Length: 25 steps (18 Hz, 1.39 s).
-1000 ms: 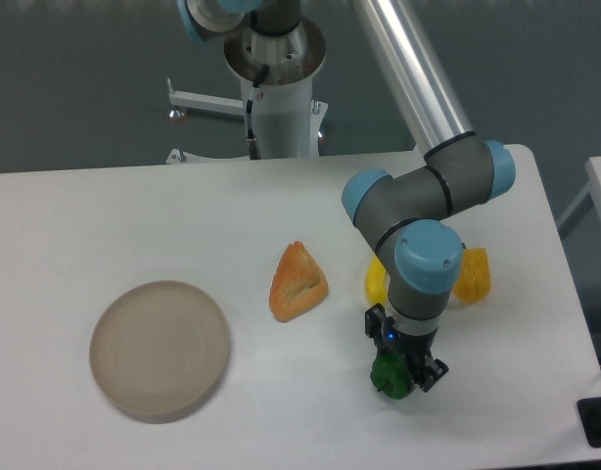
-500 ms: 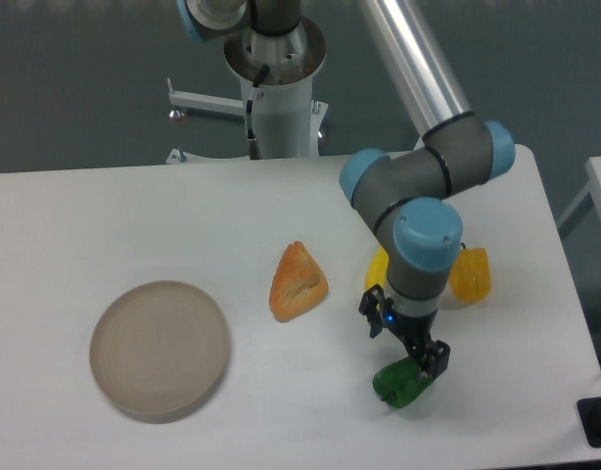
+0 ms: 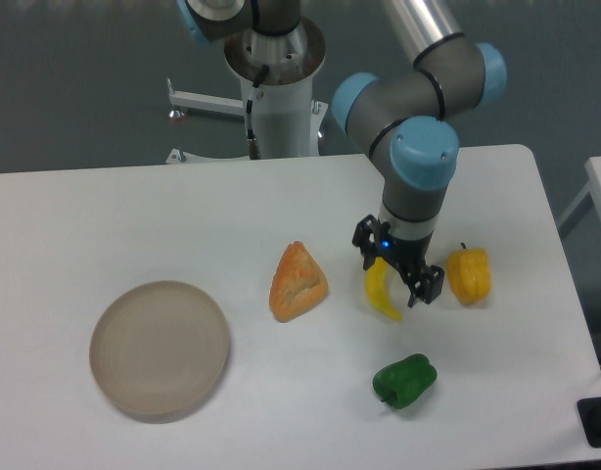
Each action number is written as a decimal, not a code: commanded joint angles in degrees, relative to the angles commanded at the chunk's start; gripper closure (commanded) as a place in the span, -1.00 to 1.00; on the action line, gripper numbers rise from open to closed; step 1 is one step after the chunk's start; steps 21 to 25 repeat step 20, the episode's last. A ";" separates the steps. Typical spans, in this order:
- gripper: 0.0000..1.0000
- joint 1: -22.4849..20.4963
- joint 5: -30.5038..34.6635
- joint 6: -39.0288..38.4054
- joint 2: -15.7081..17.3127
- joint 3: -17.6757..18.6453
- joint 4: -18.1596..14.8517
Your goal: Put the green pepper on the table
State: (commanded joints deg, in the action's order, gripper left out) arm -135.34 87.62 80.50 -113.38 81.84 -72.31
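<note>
The green pepper lies on its side on the white table, near the front right, with nothing touching it. My gripper is open and empty, raised well above the table and up and behind the pepper. Its fingers hang near the curved yellow banana-like piece.
A yellow-orange pepper stands to the right of the gripper. An orange wedge-shaped piece lies in the table's middle. A round grey-beige plate sits at the front left. The arm's base stands behind the table.
The gripper opened and let go of the green pepper, which now lies on the table. The gripper then rose and moved back away from it.
</note>
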 joint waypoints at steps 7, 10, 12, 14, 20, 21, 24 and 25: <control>-1.00 -0.10 1.41 0.89 -1.67 -6.42 -9.60; -1.00 -0.01 1.76 2.47 -1.93 -6.95 -8.73; -1.00 0.17 2.73 3.87 -2.81 -8.00 -8.72; -1.00 0.43 3.78 3.97 -3.60 -9.23 -8.99; -1.00 0.43 3.79 4.05 -3.78 -9.41 -8.90; -1.00 0.43 3.79 4.05 -3.78 -9.41 -8.90; -1.00 0.43 3.79 4.05 -3.78 -9.41 -8.90; -1.00 0.43 3.79 4.05 -3.78 -9.41 -8.90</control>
